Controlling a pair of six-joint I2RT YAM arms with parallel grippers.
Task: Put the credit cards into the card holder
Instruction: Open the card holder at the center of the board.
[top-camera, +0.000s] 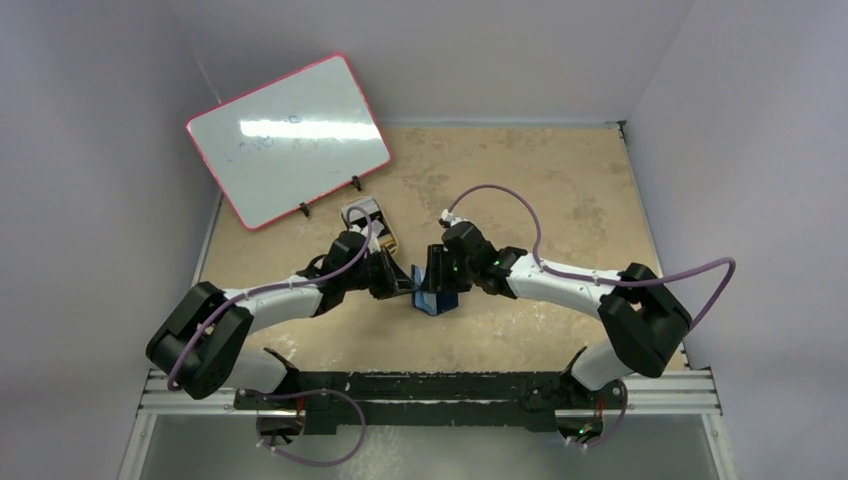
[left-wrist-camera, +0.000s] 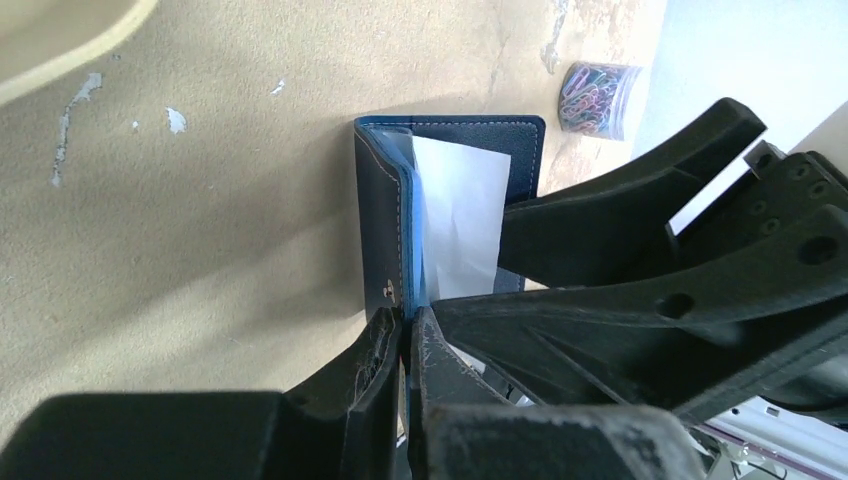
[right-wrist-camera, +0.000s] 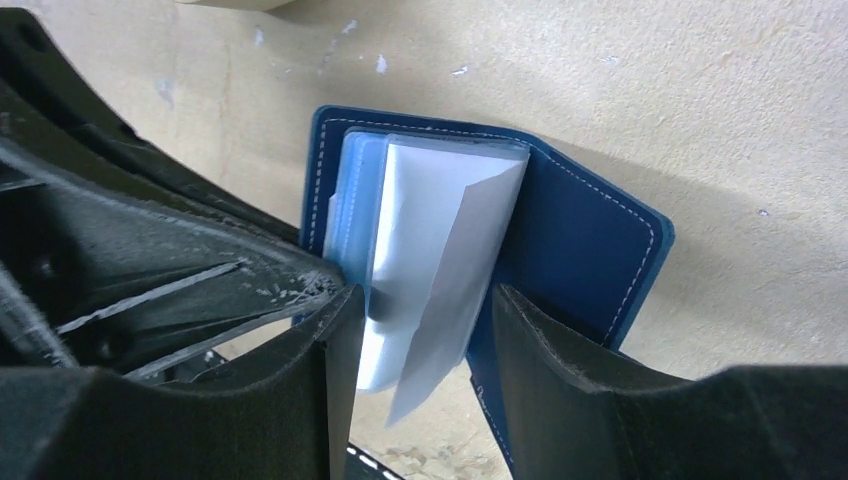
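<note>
Cataloguing outward, we found the card holder (right-wrist-camera: 590, 240) open on the table (top-camera: 520, 180) between both arms, one pale credit card (right-wrist-camera: 430, 230) tucked among its glossy pockets; left gripper (left-wrist-camera: 407, 325) clamped on one flap's edge; right gripper (right-wrist-camera: 425, 310) jaws parted, straddling that card; whiteboard (top-camera: 288, 140) leaned behind.

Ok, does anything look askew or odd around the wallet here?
Yes. One credit card sits crooked in the card holder: its lower corner swings out from the light-blue pockets instead of lying flush. The left gripper pinches the holder's edge, and the right gripper is open, straddling the card.
</note>
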